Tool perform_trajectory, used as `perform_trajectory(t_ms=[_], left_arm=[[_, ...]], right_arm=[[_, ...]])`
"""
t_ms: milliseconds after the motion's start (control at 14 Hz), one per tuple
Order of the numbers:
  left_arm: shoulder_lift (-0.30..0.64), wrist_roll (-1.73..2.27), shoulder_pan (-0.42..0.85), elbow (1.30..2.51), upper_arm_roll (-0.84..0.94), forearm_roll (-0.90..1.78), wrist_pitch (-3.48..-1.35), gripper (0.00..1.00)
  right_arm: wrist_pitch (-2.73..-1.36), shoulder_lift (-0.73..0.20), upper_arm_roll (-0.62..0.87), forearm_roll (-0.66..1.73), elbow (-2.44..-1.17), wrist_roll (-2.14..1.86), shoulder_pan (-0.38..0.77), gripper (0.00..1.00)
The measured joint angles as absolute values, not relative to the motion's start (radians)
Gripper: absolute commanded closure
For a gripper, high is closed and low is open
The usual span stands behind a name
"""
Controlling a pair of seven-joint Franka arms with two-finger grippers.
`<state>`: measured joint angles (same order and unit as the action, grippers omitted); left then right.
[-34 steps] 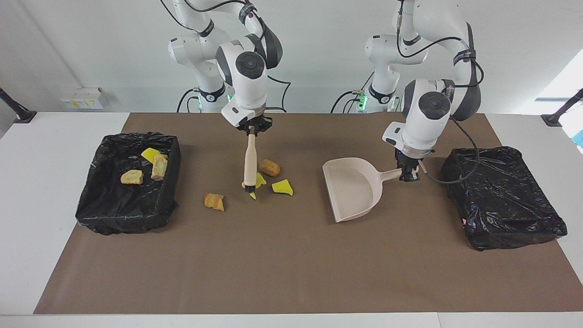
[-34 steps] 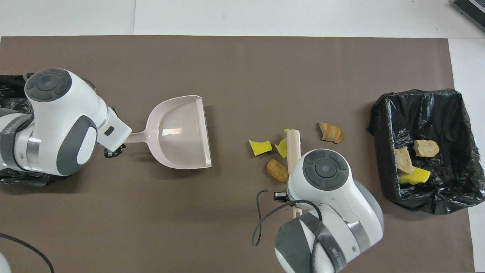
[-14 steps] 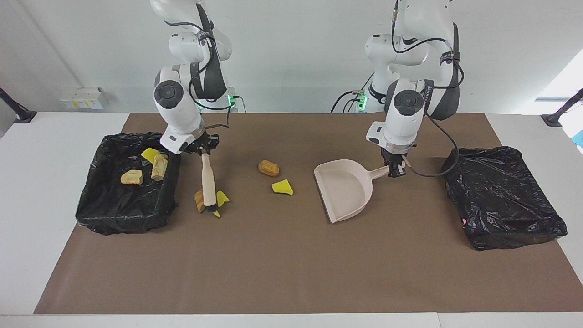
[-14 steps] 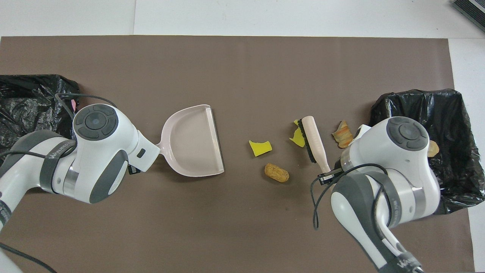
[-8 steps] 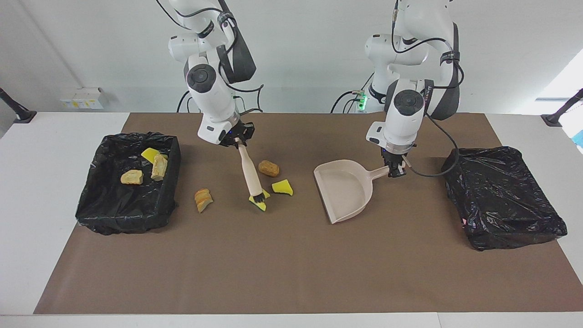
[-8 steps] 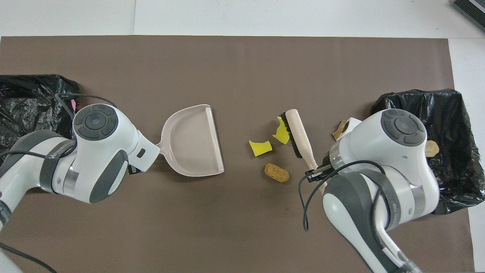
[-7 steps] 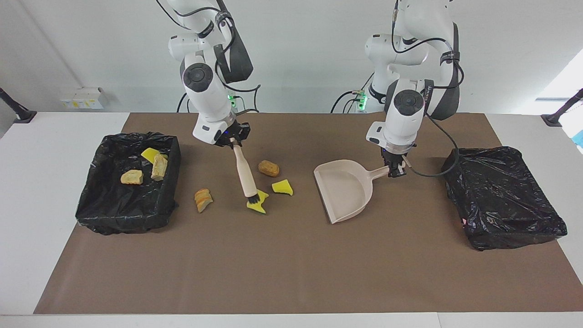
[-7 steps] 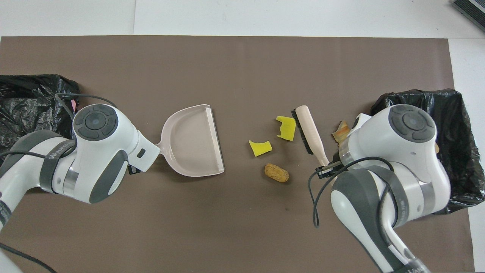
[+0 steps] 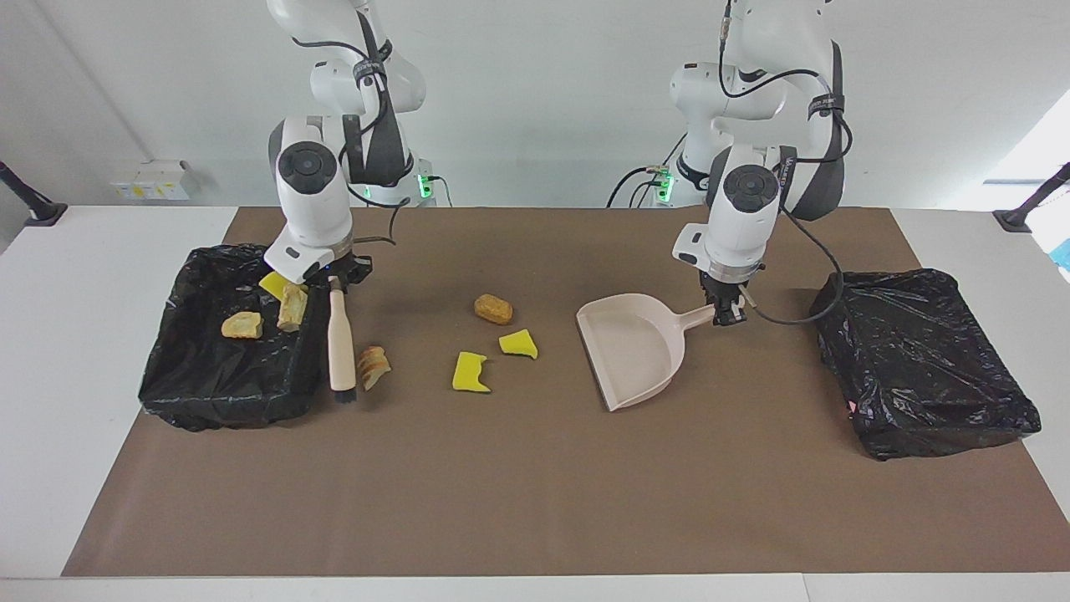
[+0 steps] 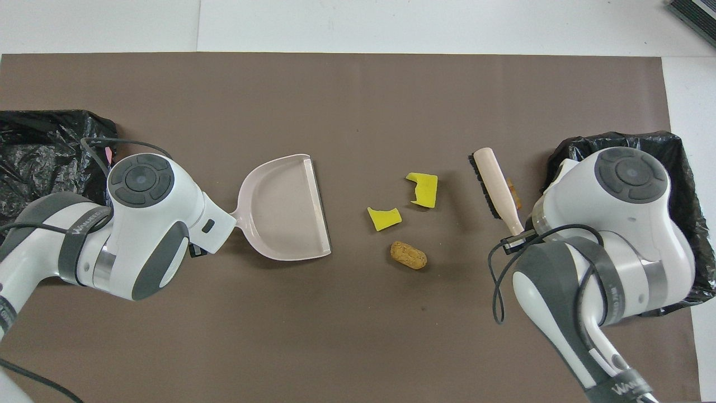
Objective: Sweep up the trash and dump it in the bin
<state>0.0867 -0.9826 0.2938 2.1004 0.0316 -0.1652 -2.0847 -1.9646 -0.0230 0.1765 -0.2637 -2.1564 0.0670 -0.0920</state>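
Right gripper pinches the brush handle, bristles down beside the striped bread chunk (long axis upright). Left gripper clamps the dustpan handle, mouth facing 3 scraps.

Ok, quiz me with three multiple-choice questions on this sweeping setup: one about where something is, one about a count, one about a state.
1. Where is the brush head?
A. inside the dustpan
B. beside the striped bread chunk, next to the bin with trash in it
C. on the closed black bag

2. How many scraps lie loose on the mat, outside the bin?
A. four
B. one
C. seven

3. What state is the dustpan in?
A. full of scraps
B. upside down
C. empty, held by its handle

Answers:
1 B: the bristles sit by the striped bread chunk at the bin.
2 A: the striped chunk, brown chunk and two yellow sponge bits.
3 C: the left gripper grips the handle, pan bare.
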Motion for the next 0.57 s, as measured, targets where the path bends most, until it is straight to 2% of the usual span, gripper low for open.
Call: perform_trajectory(t_ms=[287,573], left_arm=[[0.087,-0.966,0.294,2.105,0.031,-0.165,-2.085,1.00],[0.083,-0.885,0.294,2.119,0.033,-0.165,-2.086,1.00]], right_arm=[[-2.017,-0.055,0.191,-0.267,-2.200,0.138,-0.042,1.00],[-2.046,-0.057,0.200,-0.141,-2.203,0.217,0.111,1.00]])
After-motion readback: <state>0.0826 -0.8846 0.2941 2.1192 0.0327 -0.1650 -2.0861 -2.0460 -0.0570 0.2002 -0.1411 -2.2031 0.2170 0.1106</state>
